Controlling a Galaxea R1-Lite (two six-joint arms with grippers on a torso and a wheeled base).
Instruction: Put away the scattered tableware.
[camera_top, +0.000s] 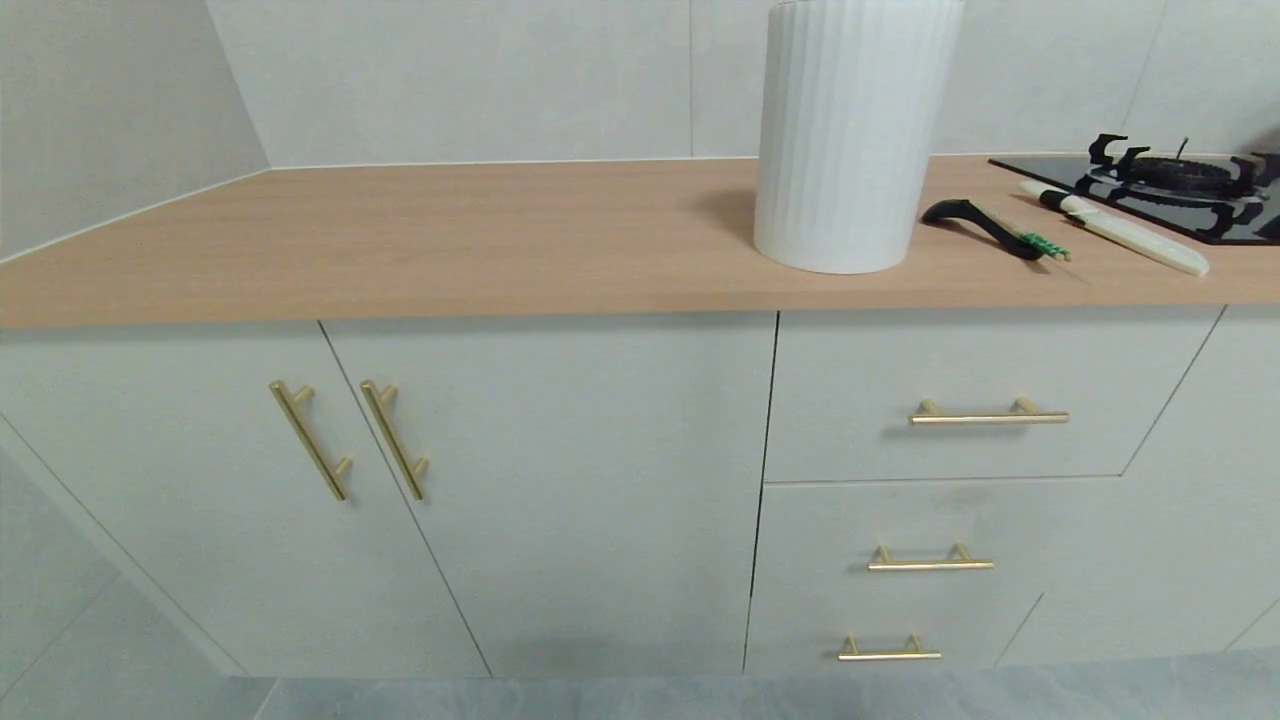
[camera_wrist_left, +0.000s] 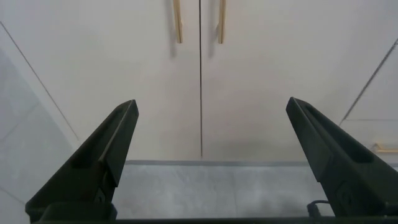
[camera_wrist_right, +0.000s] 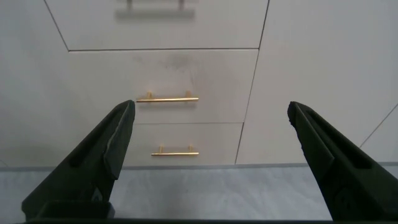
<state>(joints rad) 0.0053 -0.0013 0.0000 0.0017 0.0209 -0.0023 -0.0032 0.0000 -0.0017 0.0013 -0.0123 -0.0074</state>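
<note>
Left gripper (camera_wrist_left: 211, 104): a pair of dark, matte, wedge-shaped jaws, each broad at the base and tapering to a narrow tip. The jaws are spread wide apart, with the tips level with one another and symmetrical about the wrist's centre line.

Right gripper (camera_wrist_right: 211, 106): a matching pair of dark, tapered jaws, spread equally wide, with the tips level and the pose mirroring the left.
</note>
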